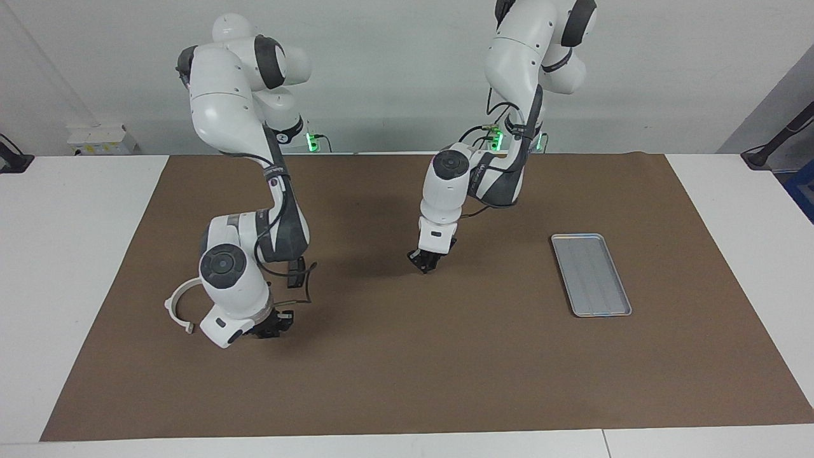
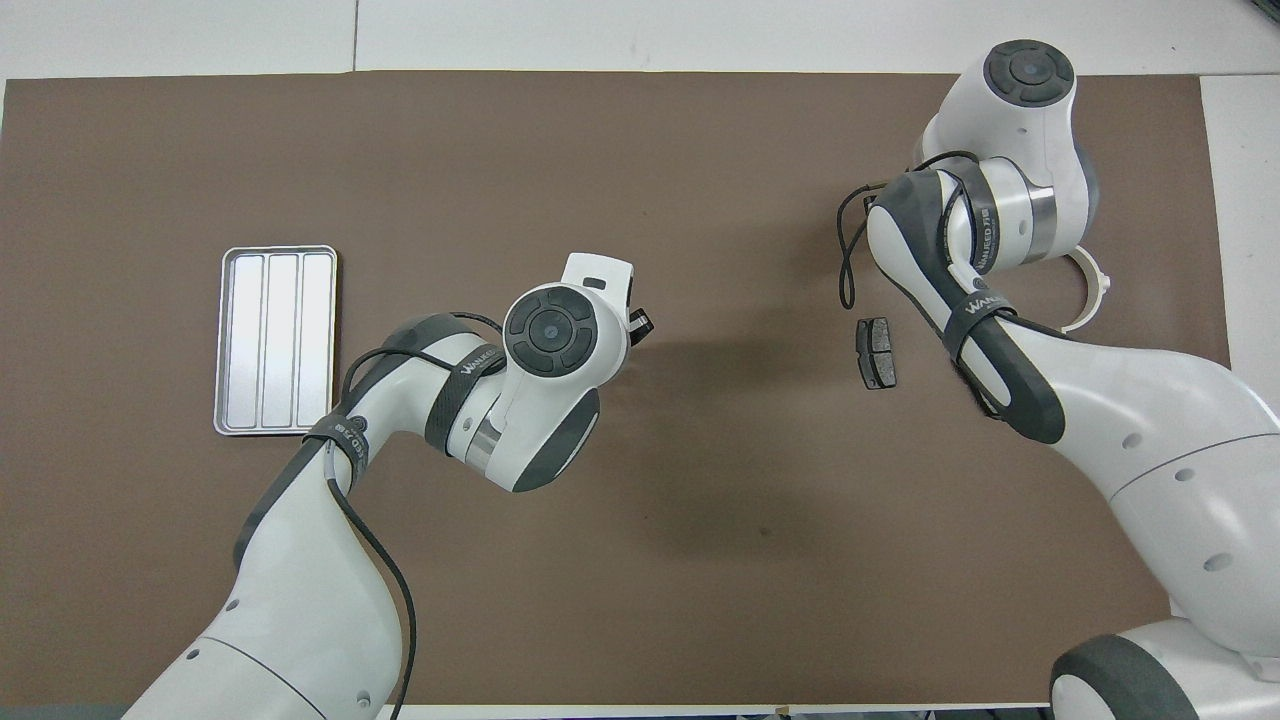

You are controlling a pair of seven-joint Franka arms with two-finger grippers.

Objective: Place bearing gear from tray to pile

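Right gripper closed beside white arc; left gripper closed mid-mat.

White lettering on the dark grey band of the left arm reads roughly "WANLEED", followed by small characters too fine to make out. The same white brand word stands on the dark grey band of the right arm and again, slanted, on its dark wrist section. Nothing else is legible.
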